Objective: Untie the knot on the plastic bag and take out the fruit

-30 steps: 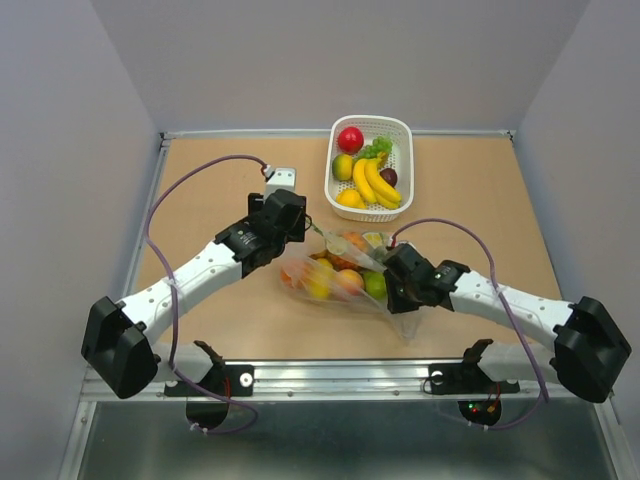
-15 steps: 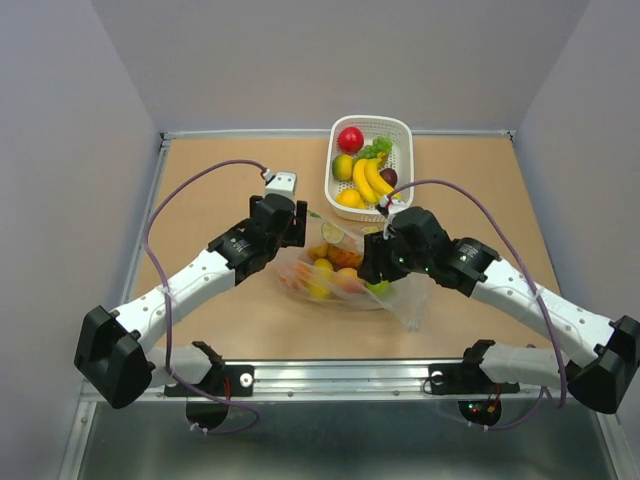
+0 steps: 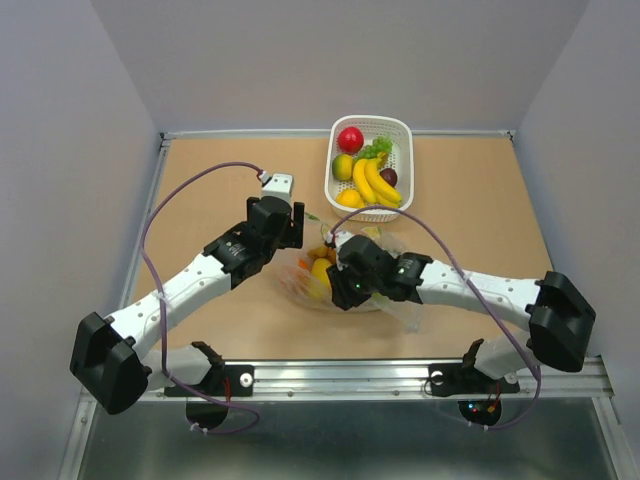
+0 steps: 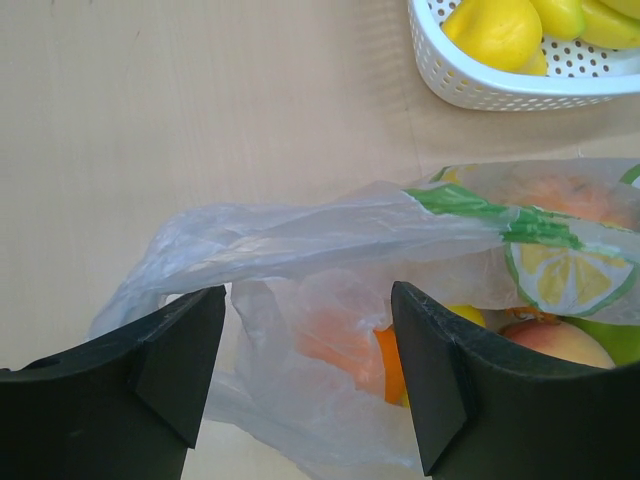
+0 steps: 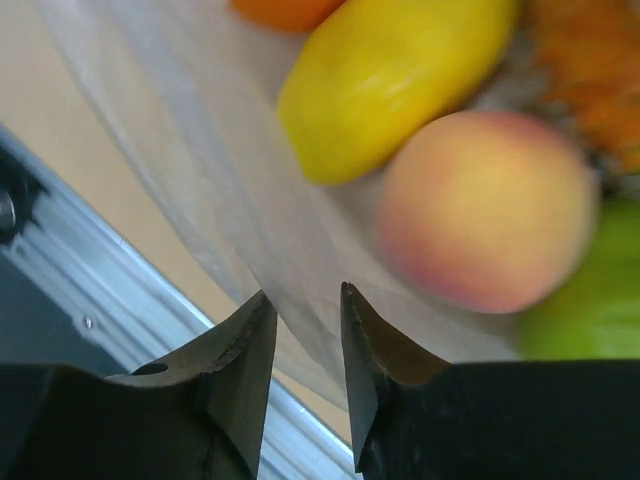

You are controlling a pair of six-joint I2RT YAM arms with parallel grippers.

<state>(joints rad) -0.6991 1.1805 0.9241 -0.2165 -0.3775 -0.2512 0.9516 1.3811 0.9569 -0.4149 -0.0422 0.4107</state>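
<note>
The plastic bag (image 3: 375, 262) lies on the table in front of the basket, with the fruit inside. My left gripper (image 3: 296, 226) is open at the bag's far left end. Loose plastic (image 4: 300, 235) lies between and beyond its jaws, ungripped, with the orange (image 4: 375, 345) behind it. My right gripper (image 3: 343, 287) hangs over the bag's near left side, jaws slightly apart, with bag film (image 5: 250, 190) in front of them. Close by are the yellow oval fruit (image 5: 400, 75), peach (image 5: 485, 210) and green fruit (image 5: 595, 300). I cannot make out any knot.
The white basket (image 3: 404, 128) stands at the back with bananas (image 3: 376, 180), a red apple (image 3: 350, 138) and other fruit; its corner shows in the left wrist view (image 4: 500, 92). The table's metal front rail (image 5: 110, 300) lies just below the right gripper.
My right arm has swung left, from the bag's right end to over its near left side. My left gripper has stayed almost where it was; the bag has bunched up a little.
</note>
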